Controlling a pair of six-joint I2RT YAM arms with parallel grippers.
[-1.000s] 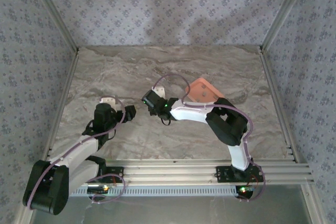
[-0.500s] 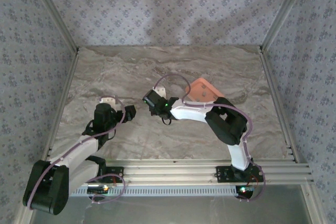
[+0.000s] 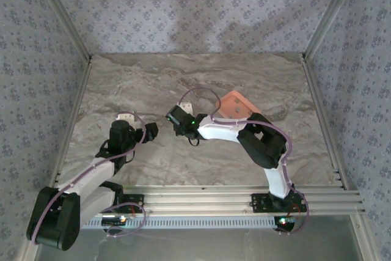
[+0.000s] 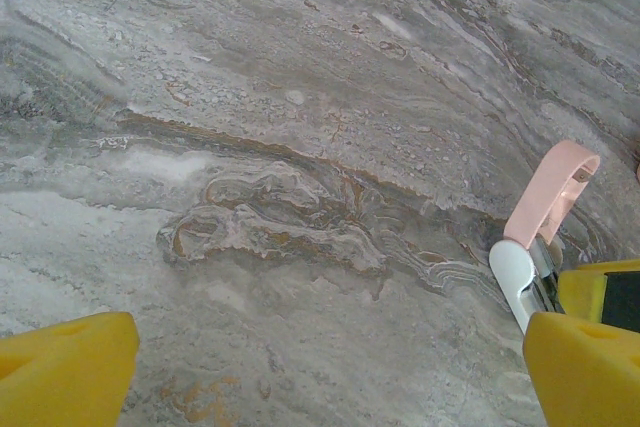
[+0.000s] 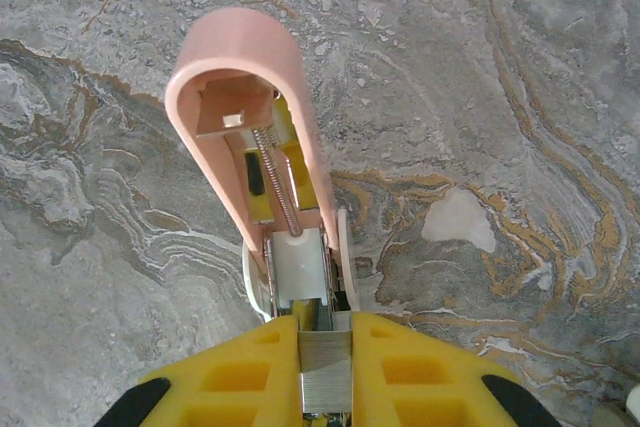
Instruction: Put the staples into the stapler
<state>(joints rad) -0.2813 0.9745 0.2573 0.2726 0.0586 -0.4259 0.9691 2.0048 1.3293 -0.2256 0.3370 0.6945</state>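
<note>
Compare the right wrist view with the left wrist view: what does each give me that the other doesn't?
Right wrist: the inside of the open pink plastic stapler with its spring, and a ribbed grey metal staple strip pinched in the shut right tool. Left wrist: the left tool, yellow fingers wide open, above the grey veined marble table. Both: the stapler's raised pink lid and that marble surface.

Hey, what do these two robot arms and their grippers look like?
Both the left arm and right arm have white links, bulky black joints and a thin lilac cable looping alongside. The left gripper and right gripper carry chunky yellow fingers; the right one's show rectangular recesses. A green light glows on the right arm.
</note>
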